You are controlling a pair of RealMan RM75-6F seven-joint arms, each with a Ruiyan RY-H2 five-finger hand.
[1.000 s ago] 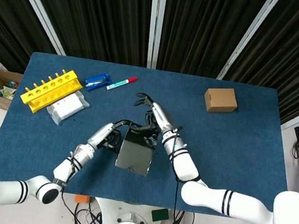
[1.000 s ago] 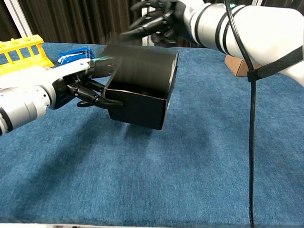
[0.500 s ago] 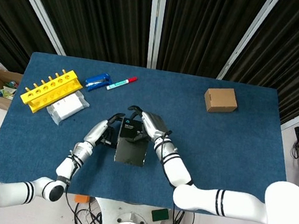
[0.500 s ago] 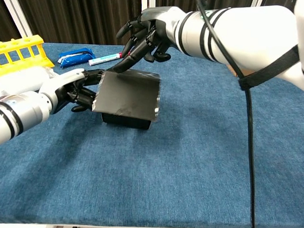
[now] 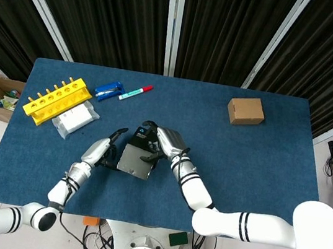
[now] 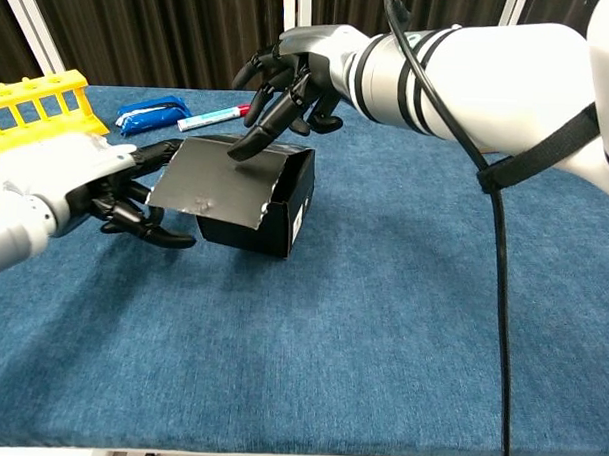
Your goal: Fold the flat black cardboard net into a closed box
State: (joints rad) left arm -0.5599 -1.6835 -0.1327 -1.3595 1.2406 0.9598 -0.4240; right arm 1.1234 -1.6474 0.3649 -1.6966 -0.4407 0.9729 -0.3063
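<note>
The black cardboard box (image 6: 275, 212) stands on the blue table, its sides up and its glossy lid flap (image 6: 218, 180) lying slanted over the opening, overhanging on the left. From above it shows as a dark square (image 5: 136, 160). My right hand (image 6: 290, 72) reaches over it from the right, one fingertip (image 6: 242, 153) pressing down on the flap; in the head view this hand (image 5: 162, 143) covers the box's far edge. My left hand (image 6: 125, 197) sits just left of the box with fingers spread and nothing held; its fingertips lie near the flap's overhanging edge (image 5: 108, 149).
A yellow rack (image 5: 56, 100) and a white packet (image 5: 75, 117) lie at the far left. Behind the box are a blue object (image 6: 153, 113) and a marker pen (image 6: 218, 112). A small brown carton (image 5: 245, 110) sits at the far right.
The lid flap has swung down over the box's opening under my right hand's fingertip. My left hand has let go of the box's side and drawn back to the left.
</note>
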